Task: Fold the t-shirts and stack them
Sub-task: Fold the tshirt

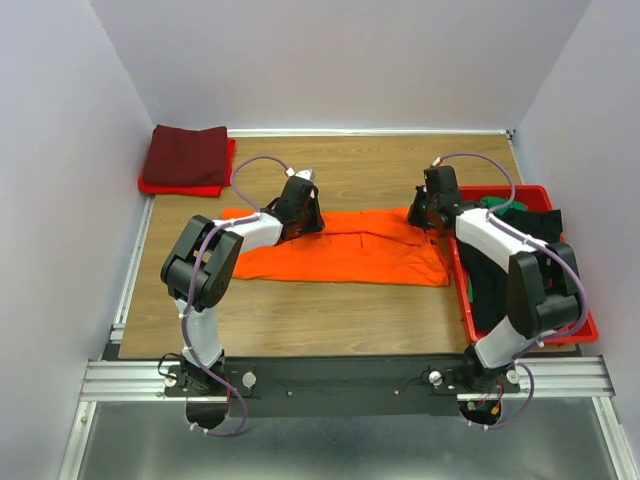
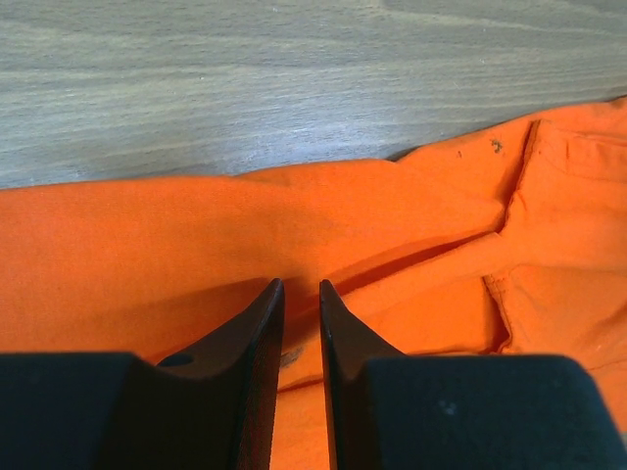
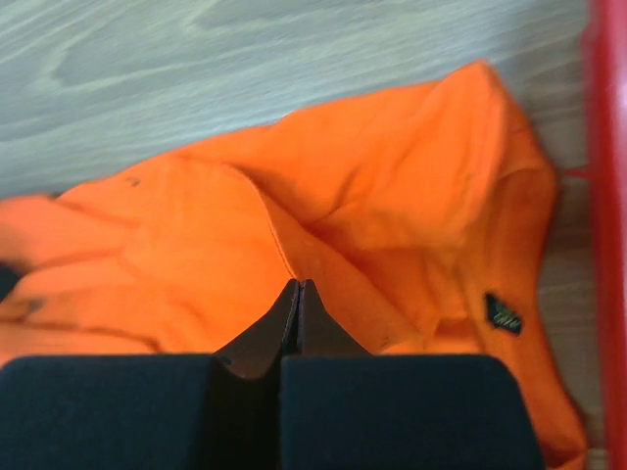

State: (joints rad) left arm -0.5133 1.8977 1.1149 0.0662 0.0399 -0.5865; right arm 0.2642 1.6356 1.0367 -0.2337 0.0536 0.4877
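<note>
Top view: shirt (image 1: 345, 258) lay mid-table, long axis 9-to-3 o'clock, left gripper (image 1: 300, 215) on its 12 o'clock edge, right gripper (image 1: 425, 215) at its 2 o'clock corner; left wrist: jaws narrowly parted, over a fold; right wrist: jaws pressed together at a crease, hold unclear.

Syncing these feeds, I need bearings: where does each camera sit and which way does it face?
Top external: above and behind the bases, looking down on the table; left arm and right arm show whole.
Left wrist: on the left arm, looking along its jaws at the orange t-shirt and table beyond.
Right wrist: on the right arm, looking past shut jaws at that shirt; red tray at right.
Shared: all three show the shirt; top and right wrist both show the tray.
</note>
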